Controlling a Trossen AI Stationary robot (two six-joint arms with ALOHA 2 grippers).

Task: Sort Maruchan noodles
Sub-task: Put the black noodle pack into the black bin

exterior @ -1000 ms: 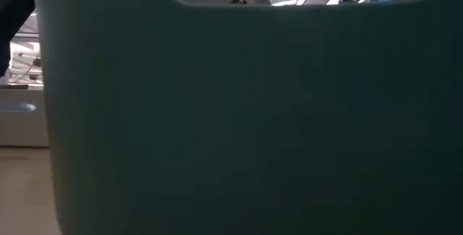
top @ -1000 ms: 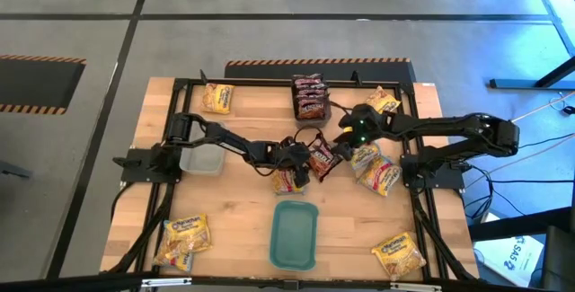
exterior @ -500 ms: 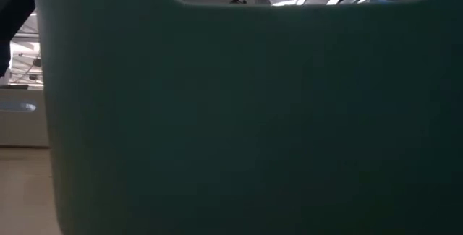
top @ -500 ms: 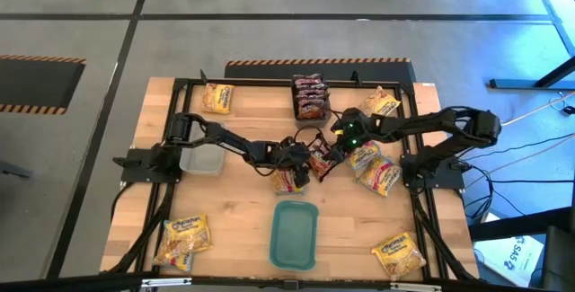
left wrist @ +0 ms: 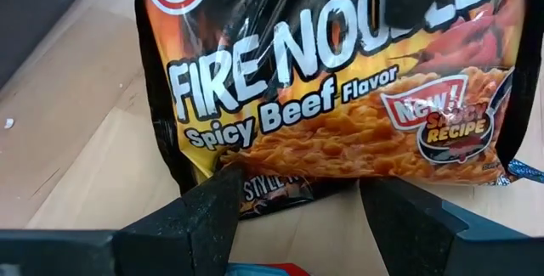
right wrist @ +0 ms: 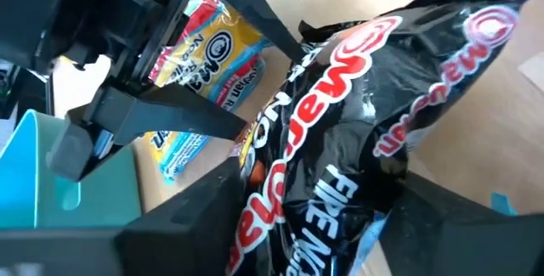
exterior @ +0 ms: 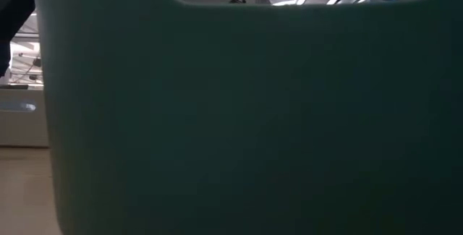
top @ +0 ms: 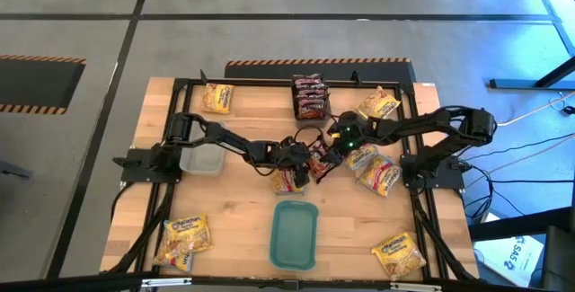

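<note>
A dark brown-red noodle packet [top: 318, 159] marked Fire Noodle [left wrist: 340, 81] stands tilted near the table's middle, between my two grippers. My left gripper [top: 304, 157] comes at it from the table's left, its fingers [left wrist: 212, 212] at the packet's lower edge. My right gripper [top: 331, 146] comes from the right, with the crumpled packet [right wrist: 340, 123] between its fingers. A pale packet [right wrist: 200, 47] lies flat on the table under the left gripper. My left gripper has the packet's lower edge [left wrist: 280, 187] at the tips of its two fingers, which come slanting down from the table's left. The printed face is turned toward this wrist. The packet stands steeply tilted above the fingers. My right gripper has the packet's opposite end [right wrist: 314, 199] between its two fingers, slanting down from the table's right. The wrapper fills the gap and is creased there. I cannot see whether any part of the packet rests on the table.
A teal tray [top: 295, 234] sits near the front edge and fills the low view [exterior: 253, 119]. A clear tub [top: 201, 160] stands at the left, and a stack of dark packets [top: 309, 97] sits at the far middle. Yellow packets [top: 375, 168] lie at the right and in the corners.
My right gripper has come down and toward the table's left, from beside the far right yellow packet onto the dark packet. My left gripper and the packet have stayed where they were.
</note>
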